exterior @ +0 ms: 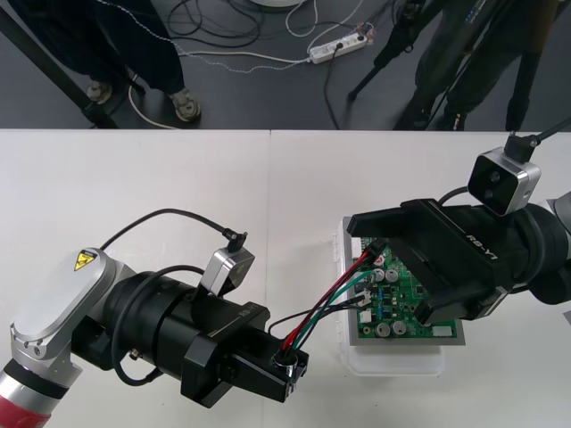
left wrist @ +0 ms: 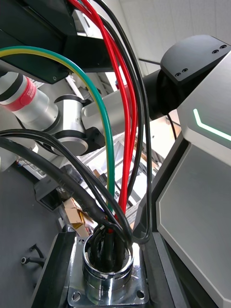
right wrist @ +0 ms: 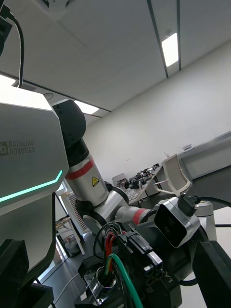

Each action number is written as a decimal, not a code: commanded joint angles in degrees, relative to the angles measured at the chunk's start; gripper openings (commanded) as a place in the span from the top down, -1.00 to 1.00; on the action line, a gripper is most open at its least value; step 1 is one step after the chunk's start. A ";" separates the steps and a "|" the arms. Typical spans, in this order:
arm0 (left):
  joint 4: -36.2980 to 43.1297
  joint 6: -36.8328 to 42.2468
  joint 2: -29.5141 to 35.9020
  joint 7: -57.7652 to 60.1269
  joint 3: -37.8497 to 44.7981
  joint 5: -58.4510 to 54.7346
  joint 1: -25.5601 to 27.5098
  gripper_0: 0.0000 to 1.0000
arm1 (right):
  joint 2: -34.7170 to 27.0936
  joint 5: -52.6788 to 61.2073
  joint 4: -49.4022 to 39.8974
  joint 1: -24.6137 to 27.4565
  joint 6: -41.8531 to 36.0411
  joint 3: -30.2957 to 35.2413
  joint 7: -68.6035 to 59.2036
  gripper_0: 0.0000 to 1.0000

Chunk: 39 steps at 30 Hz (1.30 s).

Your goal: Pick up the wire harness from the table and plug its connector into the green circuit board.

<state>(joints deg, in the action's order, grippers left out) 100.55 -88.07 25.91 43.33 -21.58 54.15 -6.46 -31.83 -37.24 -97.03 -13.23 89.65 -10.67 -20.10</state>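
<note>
Left gripper (exterior: pixel 287 367) clamps the socket (left wrist: pixel 107 274); wires (left wrist: pixel 128 120) stretch away to the board (exterior: pixel 399 300), plug (exterior: pixel 376 253) by the wide-open right gripper (exterior: pixel 389 267).

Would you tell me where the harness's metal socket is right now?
In the front view, the socket sits between the fingers of the left gripper, just left of the white base.

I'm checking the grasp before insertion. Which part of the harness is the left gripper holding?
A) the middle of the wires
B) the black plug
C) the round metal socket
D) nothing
C: the left gripper is shut on the round metal socket, with the wires rising out of it.
</note>
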 commanded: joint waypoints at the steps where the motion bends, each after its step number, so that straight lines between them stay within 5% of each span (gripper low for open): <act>1: 2.28 -1.93 0.28 3.69 -1.01 -1.06 -1.81 1.00 | -1.31 1.11 -2.73 0.84 0.35 -1.37 3.93 -1.00; 19: 2.28 -1.93 0.28 3.60 -1.01 -1.06 -1.72 1.00 | -1.22 1.64 -3.25 1.45 0.35 -1.46 4.19 -1.00; 20: 2.28 -1.93 0.28 3.60 -1.01 -1.06 -1.72 1.00 | -1.22 1.64 -3.25 1.45 0.35 -1.46 4.19 -0.68; 22: 2.28 -1.93 0.28 3.60 -1.01 -1.06 -1.72 1.00 | -1.13 1.64 -3.16 1.45 0.35 -1.37 4.19 -0.58; 24: 2.19 -1.93 0.20 3.51 -1.01 -1.06 -1.72 1.00 | -0.96 1.64 -3.25 1.45 0.35 -1.46 4.37 0.20; 29: 2.19 -1.93 0.11 3.51 -1.01 -1.06 -1.72 1.00 | -0.34 1.64 -3.25 1.45 0.35 -1.46 4.72 0.56; 32: 2.28 -1.93 0.02 3.60 -1.01 -1.06 -1.72 1.00 | -0.17 1.20 -3.43 1.37 0.35 -1.46 4.90 1.00; 39: 2.28 -1.93 -0.07 3.78 -1.01 -1.06 -1.63 1.00 | 0.27 0.67 -3.43 1.37 0.35 -1.46 4.98 1.00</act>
<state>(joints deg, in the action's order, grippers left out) 100.55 -88.07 25.91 43.34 -21.58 54.14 -6.46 -31.81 -36.61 -98.40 -12.47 89.65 -11.37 -16.90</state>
